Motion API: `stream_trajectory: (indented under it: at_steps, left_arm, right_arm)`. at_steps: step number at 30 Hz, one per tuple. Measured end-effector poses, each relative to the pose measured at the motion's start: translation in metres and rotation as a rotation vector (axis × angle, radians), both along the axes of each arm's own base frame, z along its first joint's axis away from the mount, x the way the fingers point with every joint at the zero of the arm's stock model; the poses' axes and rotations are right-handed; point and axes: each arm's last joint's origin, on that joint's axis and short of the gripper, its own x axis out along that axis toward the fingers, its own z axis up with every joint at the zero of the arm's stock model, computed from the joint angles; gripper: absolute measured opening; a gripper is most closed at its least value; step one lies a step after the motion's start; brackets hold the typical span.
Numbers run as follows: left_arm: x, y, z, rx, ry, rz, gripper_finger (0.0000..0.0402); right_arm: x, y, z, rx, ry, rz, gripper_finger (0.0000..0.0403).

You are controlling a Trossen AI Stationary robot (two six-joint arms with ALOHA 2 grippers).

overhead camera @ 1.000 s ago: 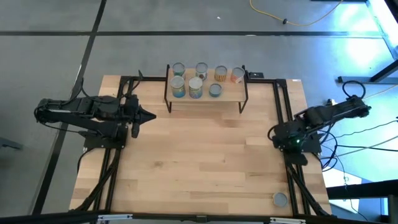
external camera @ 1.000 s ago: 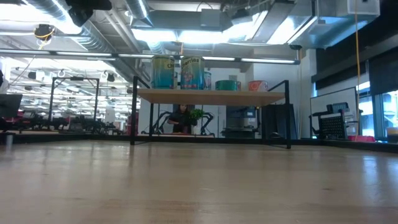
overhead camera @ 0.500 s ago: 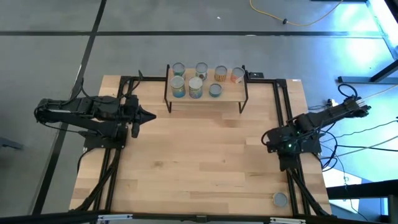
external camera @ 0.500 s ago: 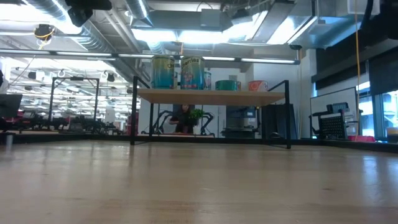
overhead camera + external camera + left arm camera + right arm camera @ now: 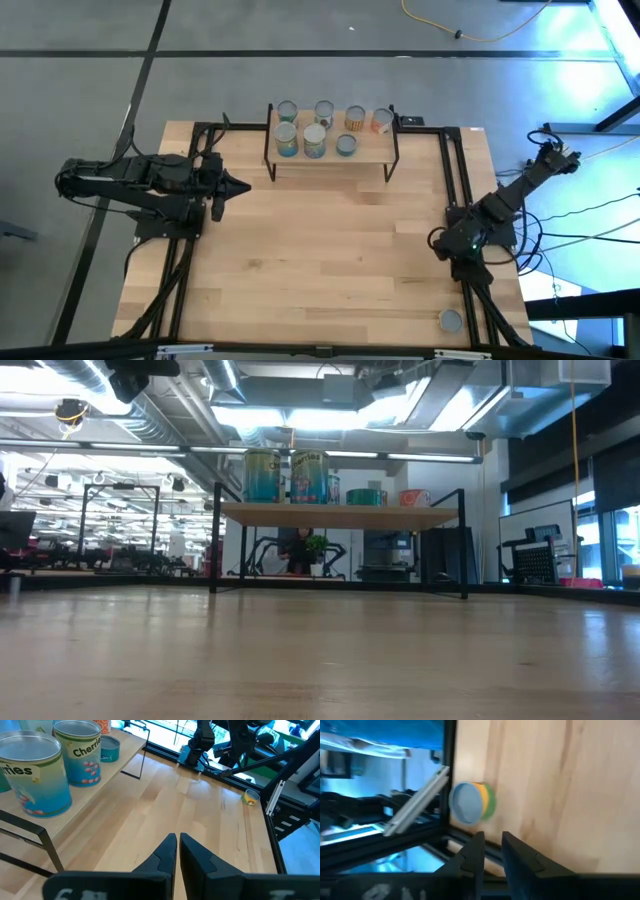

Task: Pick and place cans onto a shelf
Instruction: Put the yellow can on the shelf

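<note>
Your right gripper faces a yellow-and-green can; shelf cans show teal labels with red cherries.

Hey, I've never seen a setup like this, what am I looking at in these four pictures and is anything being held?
Two dark robot arms work at a light-wood tabletop. One picture looks straight down, one looks level across the table, and two come from cameras on the arms' wrists.

The small raised wooden shelf on black legs carries seven small metal cans with silver tops.

One more short can with a yellow-green side lies on the table near the right front corner.

The left gripper waits beside the shelf, fingers almost together, holding nothing. The right gripper points toward the lone can, a narrow gap between its fingers, also holding nothing.
</note>
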Motion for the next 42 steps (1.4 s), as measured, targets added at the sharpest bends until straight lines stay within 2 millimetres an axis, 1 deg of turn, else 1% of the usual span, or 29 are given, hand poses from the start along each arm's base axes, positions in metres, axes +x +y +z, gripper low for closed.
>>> stream_trajectory:
  at_steps: [3, 8, 15, 23, 25, 29, 32, 42]
  left_arm:
    - [0.000, 0.000, 0.000, 0.000, 0.000, 0.005, 0.0015]
    - [0.000, 0.001, 0.000, -0.016, -0.005, 0.030, 0.0015]
    - [0.000, 0.001, 0.000, -0.018, -0.005, 0.030, 0.0015]
    - [0.000, 0.001, 0.000, -0.016, -0.005, 0.030, 0.0015]
    - [0.000, 0.001, 0.000, -0.016, -0.005, 0.030, 0.0015]
    - [0.000, 0.001, 0.000, -0.016, -0.005, 0.030, 0.0015]
    - [0.000, 0.001, 0.000, -0.016, -0.005, 0.030, 0.0015]
    - [0.000, 0.001, 0.001, -0.017, -0.019, 0.029, 0.0015]
  right_arm:
    - [-0.002, 0.006, -0.003, -0.058, -0.019, 0.022, 0.0067]
    - [-0.004, 0.019, -0.012, -0.123, 0.019, 0.102, 0.0067]
    - [0.006, 0.049, -0.021, -0.077, -0.035, 0.182, 0.0067]
    - [0.010, 0.065, -0.044, -0.207, 0.043, 0.116, 0.0067]
    - [0.012, 0.070, -0.047, -0.198, 0.058, 0.100, 0.0067]
    - [0.016, 0.084, -0.050, -0.141, 0.010, 0.123, 0.0067]
    - [0.016, 0.090, -0.053, -0.126, 0.003, 0.132, 0.0067]
    - [0.010, 0.100, -0.068, -0.184, 0.078, 0.123, 0.0067]
